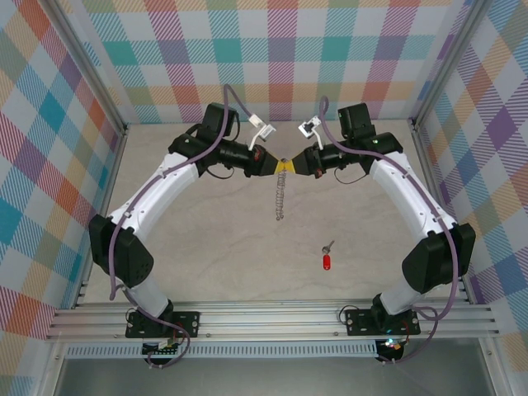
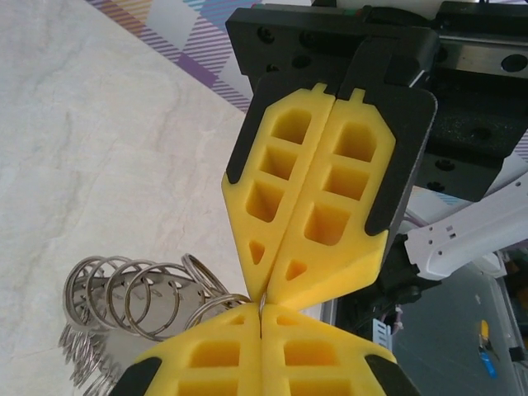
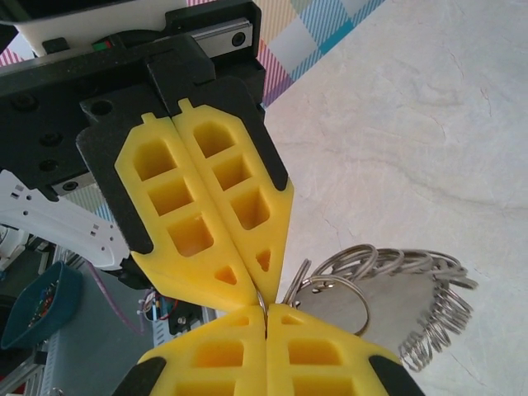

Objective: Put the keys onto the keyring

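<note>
The keyring [image 1: 281, 198] is pinched by left end effector [image 1: 275, 163] and right end effector [image 1: 293, 164]; the key [image 1: 327, 261] is not yet threaded.

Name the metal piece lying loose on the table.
The red-headed key, alone near the right arm; the keyring hangs clamped in mid-air.

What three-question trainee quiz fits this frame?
1. True or false: the small silver key with a red plastic head is threaded on the large thin silver metal hoop keyring.
2. Of the left gripper and right gripper, which is shut on the keyring? A left alone, B right alone, C both.
3. Where is the key lying?
Key: 1 false; 2 C; 3 loose on the beige table, apart from the keyring.
</note>
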